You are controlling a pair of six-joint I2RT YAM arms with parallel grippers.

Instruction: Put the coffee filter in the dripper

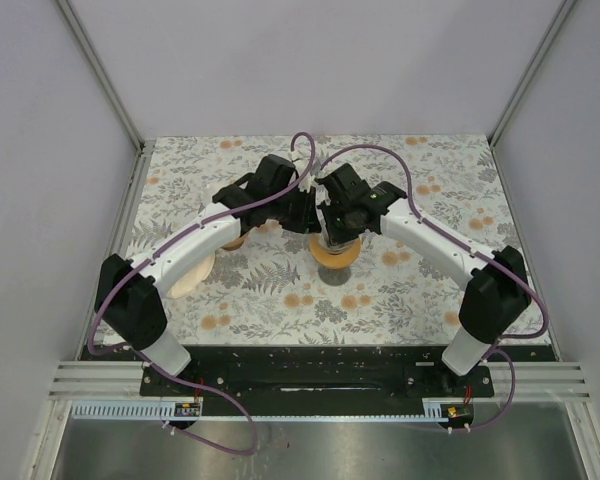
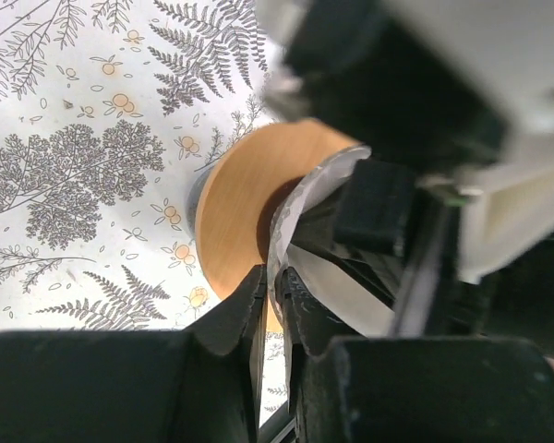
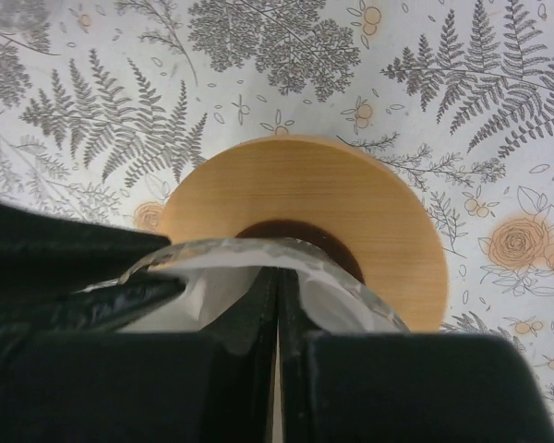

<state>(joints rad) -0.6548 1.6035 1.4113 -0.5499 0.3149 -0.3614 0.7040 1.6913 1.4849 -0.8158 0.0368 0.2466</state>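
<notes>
The coffee filter (image 3: 189,300) lies as white paper inside the glass mouth of the dripper (image 3: 351,194), mid-way across the table (image 1: 430,290). The right pincer (image 3: 279,305), directly above it, appears shut on nothing, its tips inside the paper. The left pincer (image 2: 275,309), narrow, nips the rim from the opposite side, equally near.

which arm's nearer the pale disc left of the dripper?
Left. The left arm passes right over the pale disc; the right arm is on the far side, jaws down at the dripper.
</notes>
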